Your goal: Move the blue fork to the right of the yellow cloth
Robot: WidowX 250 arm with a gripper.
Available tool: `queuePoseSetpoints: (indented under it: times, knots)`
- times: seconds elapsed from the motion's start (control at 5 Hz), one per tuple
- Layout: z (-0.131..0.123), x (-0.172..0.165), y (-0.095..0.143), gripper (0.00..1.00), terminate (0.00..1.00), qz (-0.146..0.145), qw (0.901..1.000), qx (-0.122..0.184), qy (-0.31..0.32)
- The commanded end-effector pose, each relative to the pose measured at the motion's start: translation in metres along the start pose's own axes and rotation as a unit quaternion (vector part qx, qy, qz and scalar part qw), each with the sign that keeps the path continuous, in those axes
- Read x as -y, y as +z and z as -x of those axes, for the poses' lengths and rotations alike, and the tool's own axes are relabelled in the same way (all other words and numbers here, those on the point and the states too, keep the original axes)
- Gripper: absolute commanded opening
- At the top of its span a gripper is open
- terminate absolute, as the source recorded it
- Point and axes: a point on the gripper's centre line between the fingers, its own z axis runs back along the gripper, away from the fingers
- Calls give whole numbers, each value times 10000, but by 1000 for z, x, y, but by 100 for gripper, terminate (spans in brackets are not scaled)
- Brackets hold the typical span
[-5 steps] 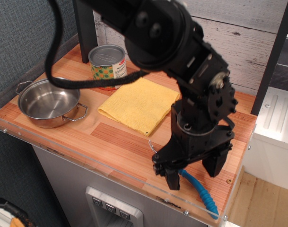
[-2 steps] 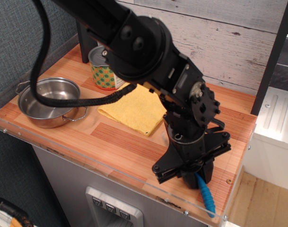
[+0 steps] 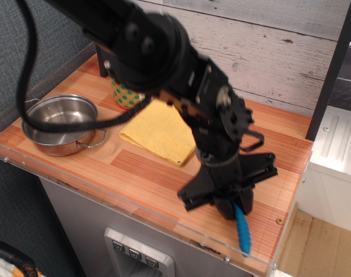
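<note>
Far off to the tool's left, a steel pot (image 3: 59,123) sits at the worktop (image 3: 146,173) edge, and behind it a printed can (image 3: 124,92) shows partly past the arm. Closer in, still left of the tool and a little behind it, lies the yellow cloth (image 3: 158,133), folded flat, its near corner just short of the tool's body.

The tool (image 3: 228,206) stands low over the worktop's front right part, pointing down at a slight tilt. Directly beneath it and trailing toward the front edge is the blue fork (image 3: 241,229): only the ribbed blue handle shows, its long axis running from under the tool forward and slightly right, ending close to the clear lip of the worktop. The tines are hidden under the tool.

The tool's fingers appear drawn in around the upper end of the handle, and it has hold of the fork. Judged from this, the fork already lies right of the cloth, near the front.
</note>
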Motion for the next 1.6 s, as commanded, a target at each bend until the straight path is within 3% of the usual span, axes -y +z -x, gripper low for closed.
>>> queuePoseSetpoints:
  times: [0.0,0.2,0.4,0.6,0.8,1.0,1.4]
  knots:
    - [-24,33,35,0,0,141,9926,26,-1205]
    - [-31,44,36,0,0,-280,9859,-152,-1642]
    - [-37,52,38,0,0,63,9788,-297,-2025]
    - [-44,66,31,0,0,149,9732,-415,-2257]
    - [-50,77,23,0,0,42,9659,-475,-2545]
    - [-51,82,15,0,0,388,9497,-599,-3048]
    - [-40,81,-9,0,0,563,9510,-919,-2898]
